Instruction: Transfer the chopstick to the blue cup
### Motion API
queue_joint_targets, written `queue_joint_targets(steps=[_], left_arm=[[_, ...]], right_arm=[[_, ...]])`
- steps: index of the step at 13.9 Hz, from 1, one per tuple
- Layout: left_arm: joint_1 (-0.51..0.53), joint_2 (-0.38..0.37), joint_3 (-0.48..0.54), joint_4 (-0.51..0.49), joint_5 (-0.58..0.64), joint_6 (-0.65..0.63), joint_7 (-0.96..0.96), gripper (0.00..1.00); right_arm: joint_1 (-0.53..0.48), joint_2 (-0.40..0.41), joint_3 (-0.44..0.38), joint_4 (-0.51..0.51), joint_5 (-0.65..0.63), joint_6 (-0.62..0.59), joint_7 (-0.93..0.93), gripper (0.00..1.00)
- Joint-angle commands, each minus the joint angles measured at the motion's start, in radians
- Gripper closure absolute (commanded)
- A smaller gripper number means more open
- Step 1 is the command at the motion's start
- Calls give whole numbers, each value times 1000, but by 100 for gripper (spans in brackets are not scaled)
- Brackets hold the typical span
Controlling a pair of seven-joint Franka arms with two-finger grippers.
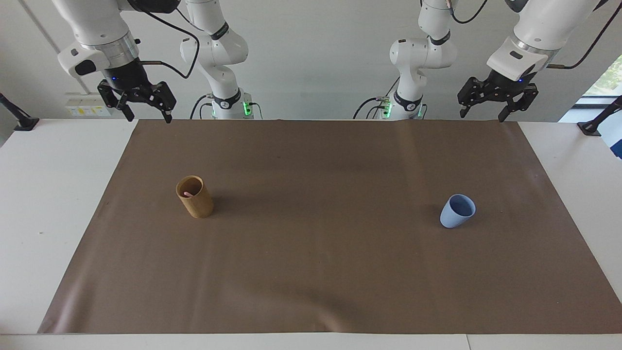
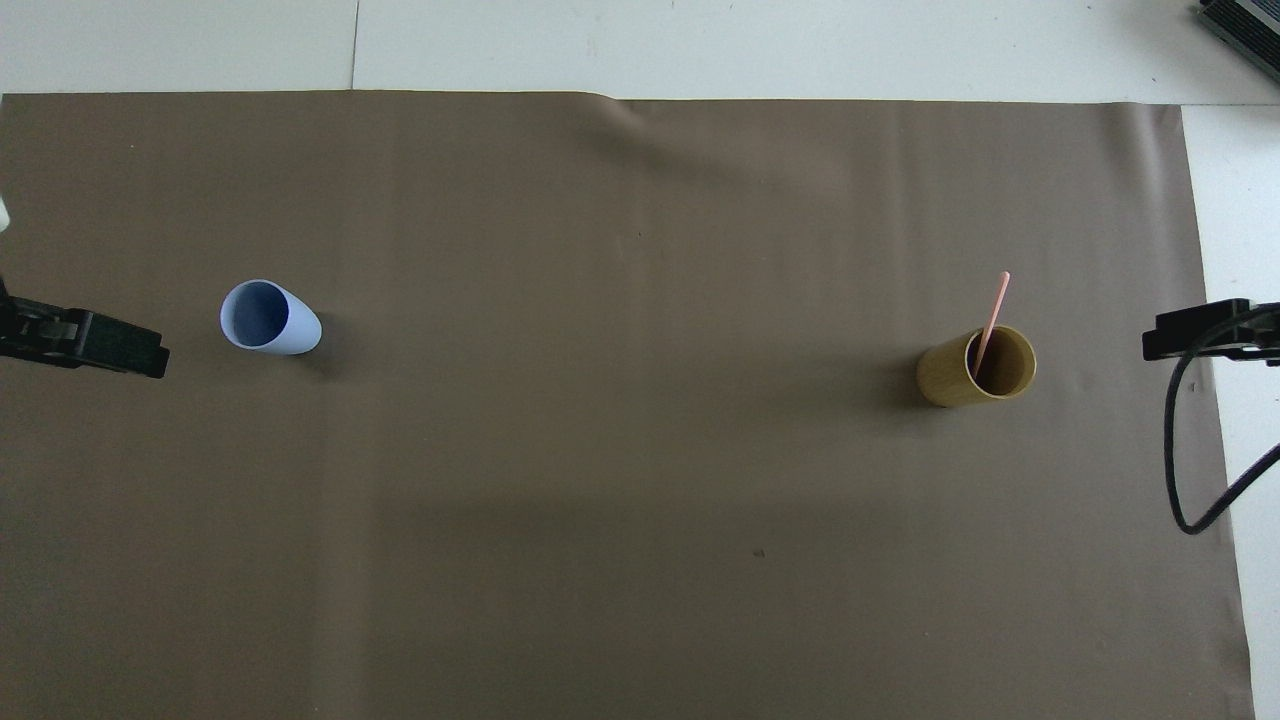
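Observation:
One thin pale pink chopstick (image 2: 993, 310) stands tilted in a tan cylindrical cup (image 2: 978, 367), its top sticking out above the rim. In the facing view only its tip (image 1: 187, 194) shows inside that cup (image 1: 195, 197). The blue cup (image 1: 457, 210) stands upright on the brown mat toward the left arm's end of the table, and the overhead view shows it (image 2: 268, 317) holding nothing. My right gripper (image 1: 148, 118) hangs open over the mat, at the tan cup's end. My left gripper (image 1: 481, 116) hangs open over the mat's other end.
A brown mat (image 1: 320, 272) covers most of the white table (image 1: 48, 194). A black cable (image 2: 1185, 460) loops down from the right arm at the mat's edge. A dark device (image 2: 1240, 25) sits at the table's corner farthest from the robots.

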Motion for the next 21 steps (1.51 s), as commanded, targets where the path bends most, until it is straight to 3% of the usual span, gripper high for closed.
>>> queue_joint_targets(steps=[1, 8, 12, 16, 21], left_arm=[[10, -25, 2, -27, -12, 3, 2, 0], [15, -22, 0, -43, -17, 107, 28, 0], [23, -24, 6, -99, -17, 155, 37, 0], [52, -13, 11, -252, -17, 375, 55, 0], [79, 60, 11, -357, -23, 577, 77, 0]], right_arm=[[-9, -8, 0, 0, 20, 2, -21, 0], [-9, -8, 0, 0, 20, 3, -23, 0], [-9, -8, 0, 0, 20, 3, -23, 0], [-9, -8, 0, 0, 20, 3, -21, 0], [-9, -8, 0, 0, 20, 2, -21, 0]])
